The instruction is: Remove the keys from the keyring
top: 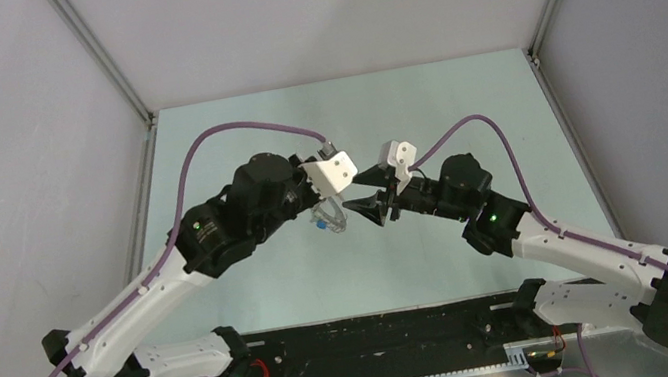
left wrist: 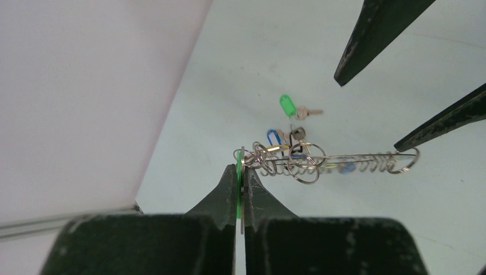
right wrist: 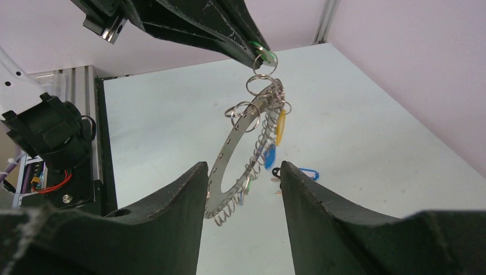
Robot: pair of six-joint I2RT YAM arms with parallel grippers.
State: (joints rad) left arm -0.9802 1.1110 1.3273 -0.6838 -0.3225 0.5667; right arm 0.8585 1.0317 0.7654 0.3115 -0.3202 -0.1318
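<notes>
Left tool (left wrist: pixel 240 167): pressed together on a green tag (left wrist: pixel 238 189). Hanging from it, in the air over the bench (right wrist: pixel 355 114): keyring (right wrist: pixel 228 157), flat grey metal, rim punched with small holes, strung with wire loops. Long axis from left tool toward right tool (right wrist: pixel 242 167), spread wide near its far end. Left wrist view only: ring edge-on, green-tagged key (left wrist: pixel 289 106) loose on bench.

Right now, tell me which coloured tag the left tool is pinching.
The green tag, clamped in the left tool; the yellow tag and blue tag dangle free.
</notes>
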